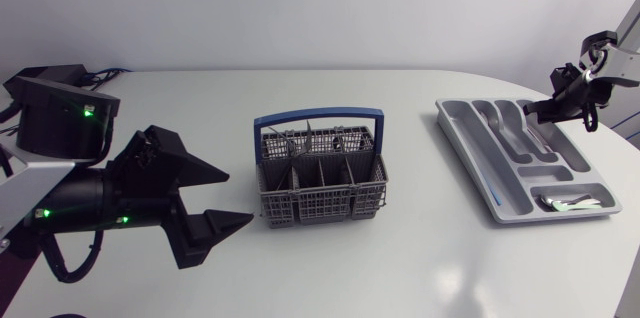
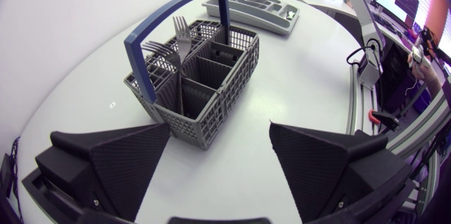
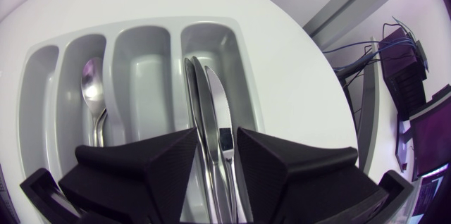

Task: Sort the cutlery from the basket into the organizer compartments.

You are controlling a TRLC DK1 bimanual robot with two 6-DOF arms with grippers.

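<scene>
Head: left gripper (image 1: pixel 240 198) has its fingers spread and empty, staged short of the grey mesh cutlery basket with blue handle (image 1: pixel 320 203); right gripper (image 1: pixel 535 110) is over the grey moulded plastic organizer tray (image 1: pixel 470 173). Left wrist: basket ahead of fingers, steel forks (image 2: pixel 180 37) upright inside, likely the next pick. Right wrist: steel knives (image 3: pixel 211 97) run between the fingers along one compartment, probably a drop-off; can't tell whether it grips.

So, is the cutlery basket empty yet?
Not empty: forks stand tines-up in some compartments of the basket.

Basket (image 1: pixel 320 204) left of organizer (image 1: pixel 478 158), well apart.
</scene>
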